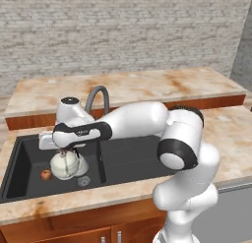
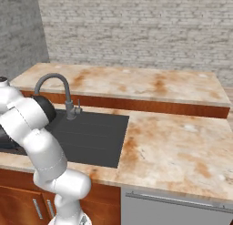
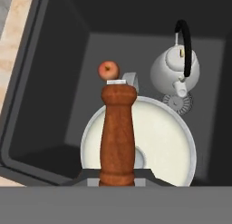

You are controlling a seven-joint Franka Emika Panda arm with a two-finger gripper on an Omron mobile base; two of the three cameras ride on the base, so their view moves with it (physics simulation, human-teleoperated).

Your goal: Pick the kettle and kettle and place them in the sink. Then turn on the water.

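The fingers (image 3: pixel 118 180) are pinched on the reddish-brown handle (image 3: pixel 118 132) of one kettle (image 3: pixel 138 143), hanging straight below them over the sink's left basin (image 1: pixel 24 161); the black-handled kettle (image 3: pixel 176 71) already sits on its floor

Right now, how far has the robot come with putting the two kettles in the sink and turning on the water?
Done: the black-handled kettle lies in the left basin of the sink, near the apple.
In hand: the gripper is shut on the brown handle of the second kettle, held over that basin.
Left: release it, then turn on the water; nothing runs from the tap.
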